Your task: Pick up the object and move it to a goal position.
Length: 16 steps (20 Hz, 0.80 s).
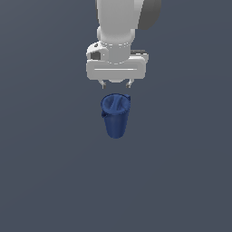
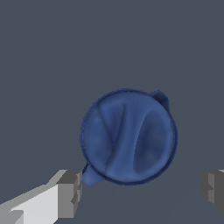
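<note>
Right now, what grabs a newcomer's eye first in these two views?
The dark blue pitcher stands alone and upright on the plain grey surface, mid-frame in the exterior view. Directly above it hangs the white end effector, fingers spread and touching nothing. The wrist view looks straight onto the pitcher's round lid, showing its grip ridge.

The pitcher (image 1: 116,115) stands upright on the desk (image 1: 45,181), near the middle of the exterior view. The gripper (image 1: 116,84) hangs directly above it, apart from its rim. In the wrist view the jaws stand spread wide, one finger (image 2: 70,193) near the pitcher's rim, the other finger (image 2: 213,189) well apart from it.
</note>
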Each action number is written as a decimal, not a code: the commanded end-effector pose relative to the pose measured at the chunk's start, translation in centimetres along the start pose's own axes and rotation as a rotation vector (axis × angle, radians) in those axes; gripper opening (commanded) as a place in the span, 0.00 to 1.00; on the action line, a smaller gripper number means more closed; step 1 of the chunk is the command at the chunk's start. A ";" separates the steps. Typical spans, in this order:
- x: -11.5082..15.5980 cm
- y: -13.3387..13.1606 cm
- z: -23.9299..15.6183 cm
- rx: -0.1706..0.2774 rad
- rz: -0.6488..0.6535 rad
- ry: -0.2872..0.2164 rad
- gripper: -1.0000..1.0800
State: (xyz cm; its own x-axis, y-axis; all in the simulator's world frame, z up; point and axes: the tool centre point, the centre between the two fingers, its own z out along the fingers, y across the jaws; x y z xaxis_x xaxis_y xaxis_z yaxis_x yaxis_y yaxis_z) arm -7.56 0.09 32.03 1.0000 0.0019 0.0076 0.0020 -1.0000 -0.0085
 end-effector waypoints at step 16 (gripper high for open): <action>-0.5 1.4 0.6 -0.007 0.043 -0.015 0.62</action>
State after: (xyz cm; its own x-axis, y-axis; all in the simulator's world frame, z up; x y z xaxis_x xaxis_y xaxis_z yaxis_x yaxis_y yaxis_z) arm -8.04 -1.32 31.45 0.9994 -0.0337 -0.0091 -0.0337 -0.9994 -0.0037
